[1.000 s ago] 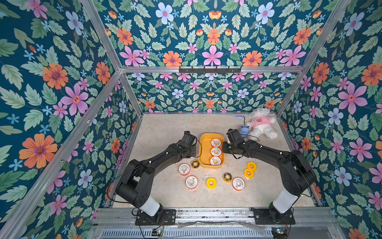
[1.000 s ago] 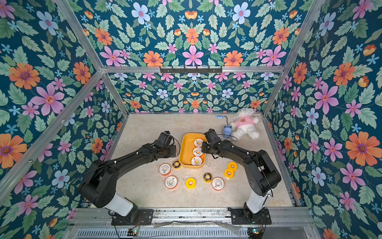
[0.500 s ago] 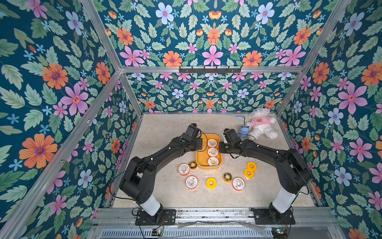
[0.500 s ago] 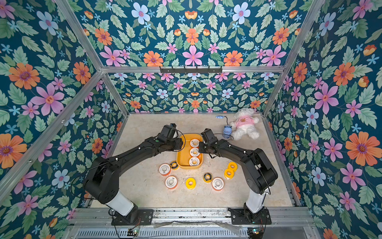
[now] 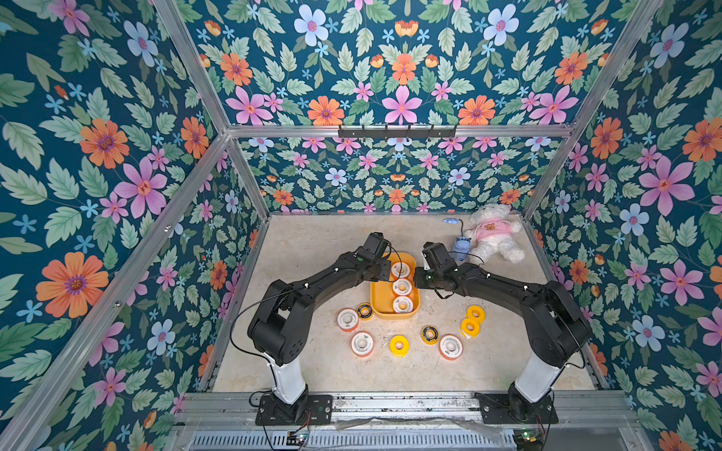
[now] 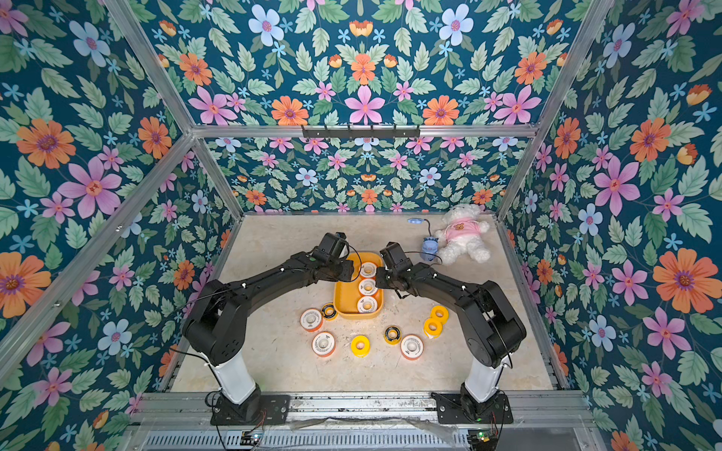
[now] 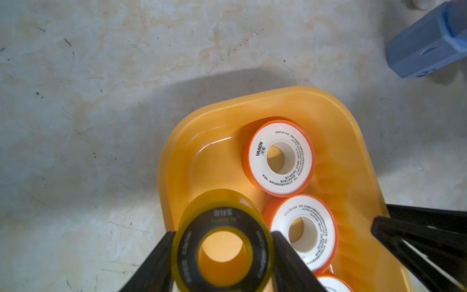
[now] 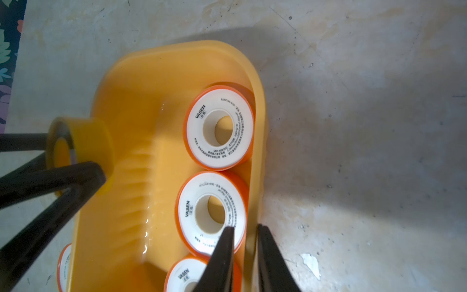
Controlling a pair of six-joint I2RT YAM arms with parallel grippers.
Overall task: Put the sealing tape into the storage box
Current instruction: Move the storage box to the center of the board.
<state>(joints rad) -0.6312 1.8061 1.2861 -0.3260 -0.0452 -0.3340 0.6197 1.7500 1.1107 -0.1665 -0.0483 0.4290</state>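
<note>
– Black-and-yellow ring of sealing tape (image 7: 222, 218): where is it right now?
– Pinched across its outer wall by the left tool (image 7: 223, 236), flat face up. It hangs over the bare half of the shallow yellow-orange plastic storage box (image 7: 199, 161), on the left arm's side. Whether it touches the floor of the box I cannot tell.
– And the right tool (image 8: 244, 227)?
– Its fingers are pressed almost together with the box's thin side wall between them, one inside by the middle roll and one outside. I read that as steadying the box.
– So which step is this?
– Placing, I'd say. The next move calls for lowering the ring into the bare half, spreading the fingers, then lifting straight out without nudging the neighbours.
– What does the box hold?
– Three white-faced rolls with orange rims (image 7: 278, 182), lying flat in one close row along the right arm's side.
– And outside it?
– On the pale stone-look surface (image 5: 312, 250) lie three more white-faced rolls (image 5: 347, 320), three plain yellow rolls (image 5: 399, 346) and two black-and-yellow rings (image 5: 365, 311), one just beside the box's near corner. So most of the job remains. A blue gadget (image 5: 461, 248) and a white plush bear in a pink shirt (image 5: 493, 234) lie beyond.
</note>
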